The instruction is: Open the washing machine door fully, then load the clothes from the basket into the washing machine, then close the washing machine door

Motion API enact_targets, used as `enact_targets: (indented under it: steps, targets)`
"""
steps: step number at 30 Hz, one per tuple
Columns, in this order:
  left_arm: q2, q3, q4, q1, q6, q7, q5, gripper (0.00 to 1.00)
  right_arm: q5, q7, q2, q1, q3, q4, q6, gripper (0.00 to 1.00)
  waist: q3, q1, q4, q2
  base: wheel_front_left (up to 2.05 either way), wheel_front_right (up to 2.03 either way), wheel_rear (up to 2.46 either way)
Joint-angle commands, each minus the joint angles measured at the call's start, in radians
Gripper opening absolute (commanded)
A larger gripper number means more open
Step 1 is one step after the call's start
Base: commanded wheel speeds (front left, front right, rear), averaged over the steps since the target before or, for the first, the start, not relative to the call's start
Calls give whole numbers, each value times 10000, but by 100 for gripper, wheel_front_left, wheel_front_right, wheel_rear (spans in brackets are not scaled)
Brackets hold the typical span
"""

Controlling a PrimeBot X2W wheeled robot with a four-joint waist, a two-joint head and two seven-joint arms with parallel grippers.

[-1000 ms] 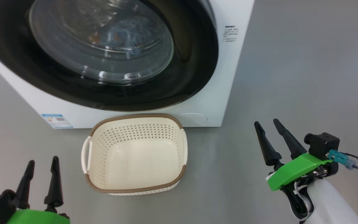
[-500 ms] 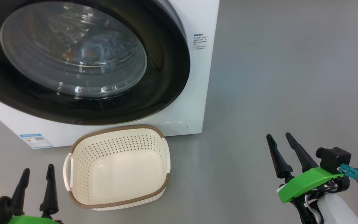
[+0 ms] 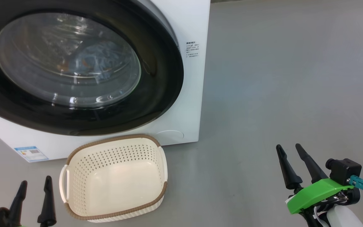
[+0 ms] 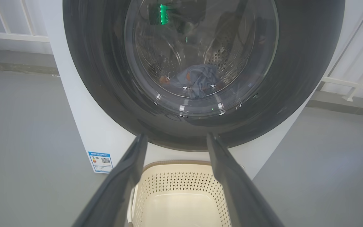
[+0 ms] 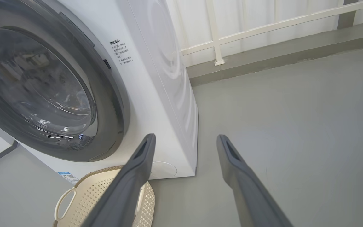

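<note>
- Grey floor (image 3: 279, 94) is surrounding the big white front-loading washing machine (image 3: 189, 104) in the head view; its round glossy black door (image 3: 159, 94) is sitting shut, the cream perforated plastic basket (image 3: 115, 139) empty just before it
- Low down, the left gripper (image 3: 36, 180) and right gripper (image 3: 288, 146) are hovering, fingers parted, holding nothing
- Left wrist view is showing the light blue clothes (image 4: 197, 78) inside the drum
- Right wrist view is showing the door flush; a latch check is probably calling for a push on the rim, not the glass

No wording can be read outright. A blue label sticker (image 4: 100, 161) at the lower left corner of the washing machine (image 3: 187, 104) front carries a QR code (image 4: 106, 160) and print too small to make out. A block of small dark print (image 5: 120, 52), several short lines, stands just right of the washing machine door (image 3: 156, 104) and is illegible.
</note>
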Motion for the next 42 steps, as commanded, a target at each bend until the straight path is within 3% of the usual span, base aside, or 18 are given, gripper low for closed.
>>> enact_targets:
  steps: [1, 42]
  targets:
    - [257, 393, -172, -60, -15, -63, 147, 100, 48, -48, -136, 62, 127, -232, -11, 100, -38, 1, -29, -1, 0, 0, 0]
    - [129, 641, -203, 6, -16, -63, 425, 100, 31, -48, -89, 210, 91, -315, -11, 100, -118, 1, -55, -1, 0, 0, 0]
